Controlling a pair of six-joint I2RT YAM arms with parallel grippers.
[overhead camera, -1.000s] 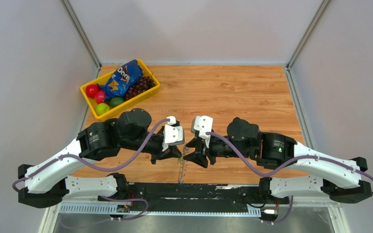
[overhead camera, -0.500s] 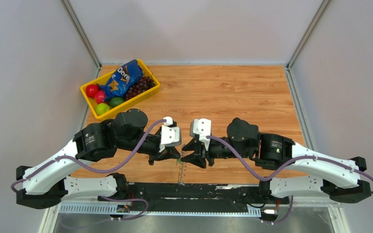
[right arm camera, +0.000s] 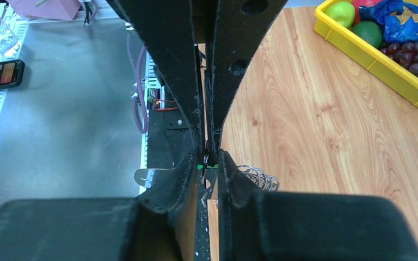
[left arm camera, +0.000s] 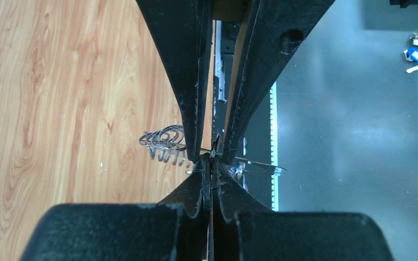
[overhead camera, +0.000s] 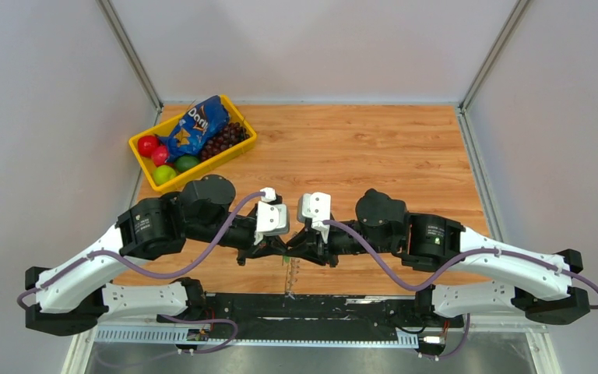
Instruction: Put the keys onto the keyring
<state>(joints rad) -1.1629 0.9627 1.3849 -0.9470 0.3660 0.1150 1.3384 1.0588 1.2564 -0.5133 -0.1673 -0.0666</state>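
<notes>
- the right gripper (right arm camera: 208, 163) had slid leftward over the past second, its once wide-spread fingers drawn in, until its tips met those of the left gripper (left arm camera: 209, 175) nose to nose above the near edge of the table (overhead camera: 374, 156); the left arm had barely shifted.
- the left gripper's fingers were pressed together, pinching the keys (right arm camera: 201, 166); only a sliver of green tag and a dark scrap of metal showed at the fingertips.
- the right gripper's fingers stood a narrow gap apart on either side of that same spot; whether they had caught the keys could not be told.
- the keyring (left arm camera: 164, 139) was just below the meeting point, its silver loops showing over the wood on one side and a flat silver piece on the other. in the top view its jagged fringe trailed toward the black rail (overhead camera: 319, 308) along the table's near edge. whether either gripper touched it could not be told.
- both arms reached inward from their bases, elbows out, wrists level and facing each other.
- a yellow bin (overhead camera: 210, 162) sat at the far left corner of the table, well apart from the grippers. it held a blue chip bag (overhead camera: 195, 128), dark grapes (overhead camera: 226, 139), and red and green fruit.
</notes>
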